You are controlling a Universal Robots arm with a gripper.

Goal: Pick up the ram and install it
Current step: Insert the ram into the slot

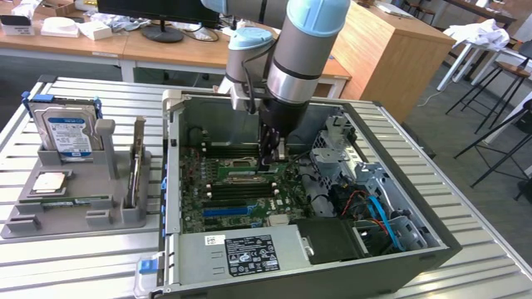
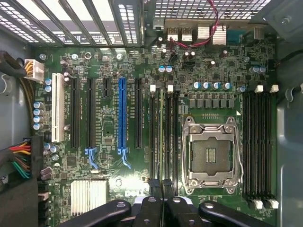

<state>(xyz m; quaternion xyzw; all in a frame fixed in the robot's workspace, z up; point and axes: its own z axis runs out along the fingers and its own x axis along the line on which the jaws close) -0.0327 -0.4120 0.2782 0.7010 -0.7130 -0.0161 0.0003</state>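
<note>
I count one hand (image 2: 161, 184). It is closed narrow on one ram (image 2: 161, 137), which I see from its edge as a thin green line running out from between the two black fingertips (image 2: 152, 182). The ram stands over the group of black memory slots (image 2: 171, 137) that lies between the one blue slot (image 2: 122, 116) and the one open processor socket (image 2: 210, 158). Whether it already sits inside a slot, I cannot tell. On the other side of the socket there are four more memory slots (image 2: 258, 142).

In the exterior view the hand (image 1: 272, 163) reaches down into the open computer case (image 1: 415, 265). The case lies on the table (image 1: 83, 268) and contains the motherboard (image 1: 224, 187) and one power supply (image 1: 249, 252). At the exterior view's left of the case, one grey holder (image 1: 124, 215) carries four things:
- one hard drive (image 1: 66, 134), standing upright
- one silver processor chip (image 1: 48, 182)
- one thin green stick (image 1: 71, 200), lying flat
- one card (image 1: 134, 165), standing on its edge
</note>
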